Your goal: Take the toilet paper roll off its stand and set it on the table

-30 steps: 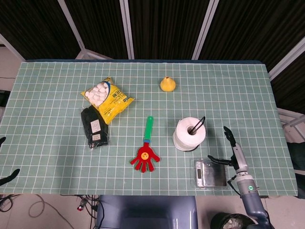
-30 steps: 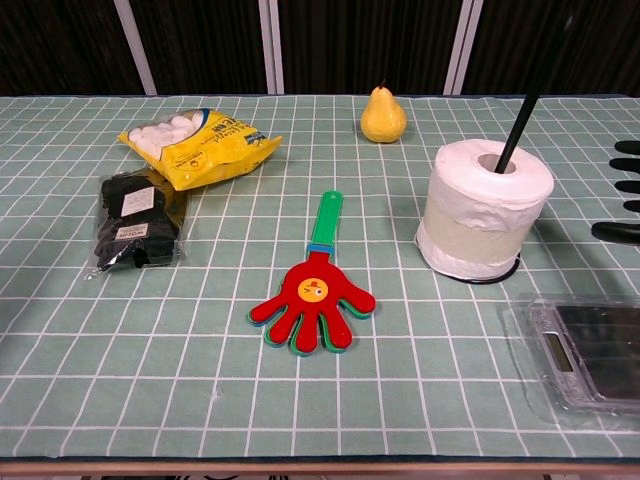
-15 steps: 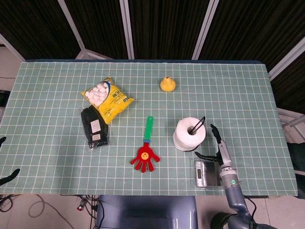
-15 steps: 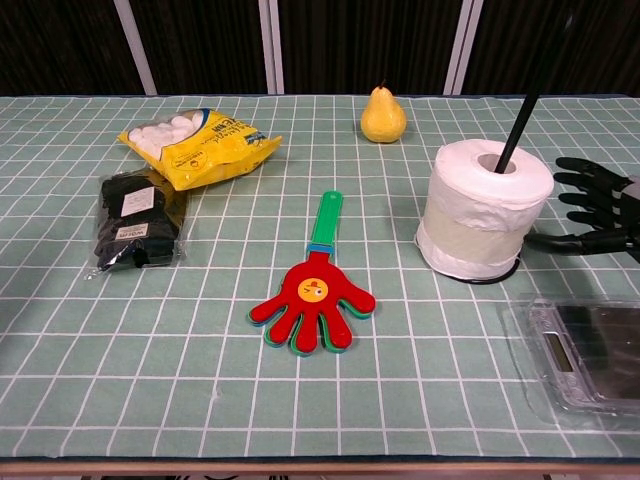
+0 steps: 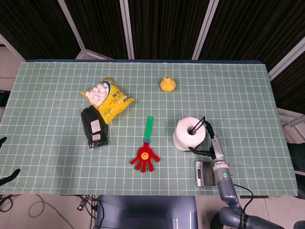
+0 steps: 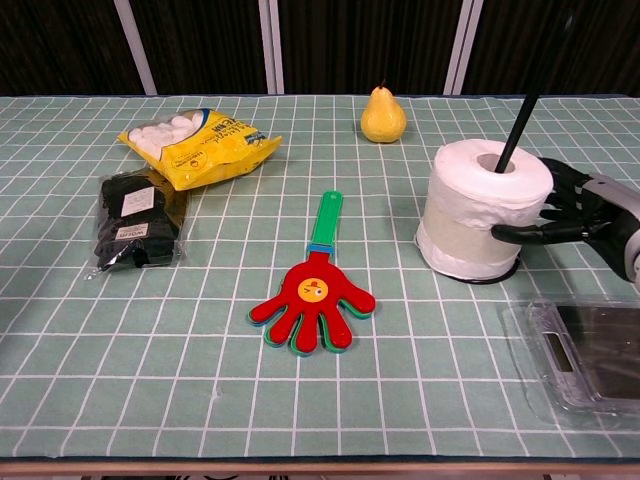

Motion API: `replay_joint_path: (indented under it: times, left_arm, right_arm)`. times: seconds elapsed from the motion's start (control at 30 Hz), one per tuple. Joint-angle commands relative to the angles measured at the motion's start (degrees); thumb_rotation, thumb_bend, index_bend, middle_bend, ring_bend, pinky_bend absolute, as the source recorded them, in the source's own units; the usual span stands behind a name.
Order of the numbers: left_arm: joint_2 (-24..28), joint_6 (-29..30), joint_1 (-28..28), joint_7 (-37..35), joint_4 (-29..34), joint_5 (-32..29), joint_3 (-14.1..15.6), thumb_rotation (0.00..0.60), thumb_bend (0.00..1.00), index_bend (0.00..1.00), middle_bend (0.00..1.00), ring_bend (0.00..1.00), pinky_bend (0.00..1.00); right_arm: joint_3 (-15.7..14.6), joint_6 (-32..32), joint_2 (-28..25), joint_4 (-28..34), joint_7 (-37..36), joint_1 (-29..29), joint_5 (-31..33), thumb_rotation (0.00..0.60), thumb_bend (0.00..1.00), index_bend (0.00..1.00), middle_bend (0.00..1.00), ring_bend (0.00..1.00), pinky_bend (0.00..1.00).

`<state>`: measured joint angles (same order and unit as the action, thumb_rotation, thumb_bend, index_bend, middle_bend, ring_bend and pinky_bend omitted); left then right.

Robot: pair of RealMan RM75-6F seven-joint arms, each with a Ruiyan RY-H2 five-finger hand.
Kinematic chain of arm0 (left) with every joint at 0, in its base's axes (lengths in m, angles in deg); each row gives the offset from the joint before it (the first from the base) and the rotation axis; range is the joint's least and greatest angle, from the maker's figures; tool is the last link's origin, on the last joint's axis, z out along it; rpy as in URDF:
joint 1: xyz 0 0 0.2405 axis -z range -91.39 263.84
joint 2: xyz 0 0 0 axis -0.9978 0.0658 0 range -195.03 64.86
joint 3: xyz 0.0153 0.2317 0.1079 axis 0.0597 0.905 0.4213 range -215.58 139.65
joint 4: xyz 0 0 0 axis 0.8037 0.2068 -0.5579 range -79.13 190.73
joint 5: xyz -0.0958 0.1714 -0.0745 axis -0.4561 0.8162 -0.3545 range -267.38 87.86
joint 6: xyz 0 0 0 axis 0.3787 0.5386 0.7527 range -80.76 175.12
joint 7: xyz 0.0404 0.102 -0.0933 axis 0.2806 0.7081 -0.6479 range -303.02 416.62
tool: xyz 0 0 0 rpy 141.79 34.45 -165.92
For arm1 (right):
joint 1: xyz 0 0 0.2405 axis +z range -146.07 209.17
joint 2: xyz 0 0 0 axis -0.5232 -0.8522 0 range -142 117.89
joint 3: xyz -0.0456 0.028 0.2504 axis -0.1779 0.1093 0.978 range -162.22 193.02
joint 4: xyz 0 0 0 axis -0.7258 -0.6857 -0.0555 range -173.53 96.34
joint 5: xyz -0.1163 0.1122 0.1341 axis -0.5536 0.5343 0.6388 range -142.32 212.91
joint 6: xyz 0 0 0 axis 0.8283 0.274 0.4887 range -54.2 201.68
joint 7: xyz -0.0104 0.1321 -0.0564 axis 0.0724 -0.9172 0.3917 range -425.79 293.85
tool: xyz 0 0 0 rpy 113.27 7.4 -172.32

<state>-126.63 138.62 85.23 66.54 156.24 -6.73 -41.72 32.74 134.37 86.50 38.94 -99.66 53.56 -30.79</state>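
Over on the right side of the table: that's where the toilet paper roll sits, threaded on the black rod of its stand, with the stand's ring base peeking out under it.
Right hand: my right hand is up against the roll's right flank, fingers spread and curved around the side, thumb touching lower down on the paper. Cupping it, not clamped (can't tell how firm the contact is).
Right hand, head view: the right hand shows just beside the roll, wrist over the clear plastic case.
Left hand: only dark fingertips of my left hand poke in at the left edge, can't tell how they're set.
Roll status: not lifted, on the stand.
Middle: red hand clapper toy with a green handle.
Back: yellow pear.
Left: yellow bag of white balls, and a black packaged bundle just beside it.
Surface: green gridded table mat.
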Motion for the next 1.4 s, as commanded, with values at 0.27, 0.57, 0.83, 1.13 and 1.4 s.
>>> replay_joint_path:
  times: [0.27, 0.57, 0.83, 1.13, 1.4]
  left_arm:
    - [0.10, 0.03, -0.01, -0.29, -0.05, -0.06, -0.03, 0.600, 0.12, 0.13, 0.00, 0.00, 0.00]
    - [0.08, -0.10, 0.04, -0.12, -0.03, -0.07, 0.04, 0.600, 0.12, 0.13, 0.00, 0.00, 0.00]
    - [0.06, -0.15, 0.07, -0.04, -0.06, -0.22, -0.01, 0.600, 0.12, 0.13, 0.00, 0.00, 0.00]
    - [0.09, -0.18, 0.07, -0.02, -0.05, -0.37, -0.03, 0.600, 0.12, 0.13, 0.00, 0.00, 0.00]
    - [0.23, -0.22, 0.07, -0.27, -0.05, -0.28, 0.03, 0.600, 0.12, 0.13, 0.00, 0.00, 0.00]
  right_arm:
    - [0.79, -0.52, 0.88, 1.16, 2.27, 0.69, 1.27, 0.600, 0.00, 0.00, 0.00, 0.00, 0.00]
    - [0.37, -1.88, 0.88, 2.19, 1.84, 1.16, 0.38, 0.600, 0.00, 0.00, 0.00, 0.00, 0.00]
    - [2.21, -2.88, 1.98, 1.36, 3.38, 2.90, 1.98, 0.600, 0.00, 0.00, 0.00, 0.00, 0.00]
    - [2.72, -4.28, 3.26, -0.22, 5.03, 3.95, 4.02, 0.600, 0.00, 0.00, 0.00, 0.00, 0.00]
    - [3.29, -5.06, 4.36, -1.20, 5.41, 4.80, 4.73, 0.600, 0.00, 0.00, 0.00, 0.00, 0.00]
